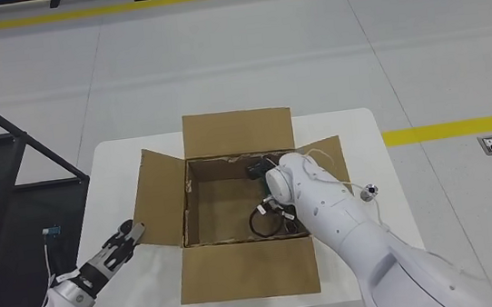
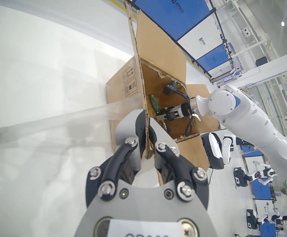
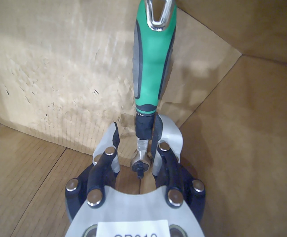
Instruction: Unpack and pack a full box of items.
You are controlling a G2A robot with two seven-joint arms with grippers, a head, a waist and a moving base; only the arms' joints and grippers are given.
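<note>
Top view: the open box (image 1: pixel 237 132) sits mid-table (image 1: pixel 353 132), all four flaps folded out. The right arm bends down over its right side, forearm inside.

In the right wrist view, the ratchet (image 3: pixel 153 67) lies in the box, its handle end toward a corner. The handle is green and grey with a chrome loop at its end. The neck is wrapped in black, and the round steel head carries a black drive stub. The right gripper (image 3: pixel 136 129) straddles that neck with its fingers apart. One finger (image 3: pixel 157 131) touches the wrap and the other stands clear of it.

The left arm lies low across the table's left side. The left gripper (image 2: pixel 146 125) is pinched together on the outer edge of the left flap (image 1: pixel 161 195).
</note>
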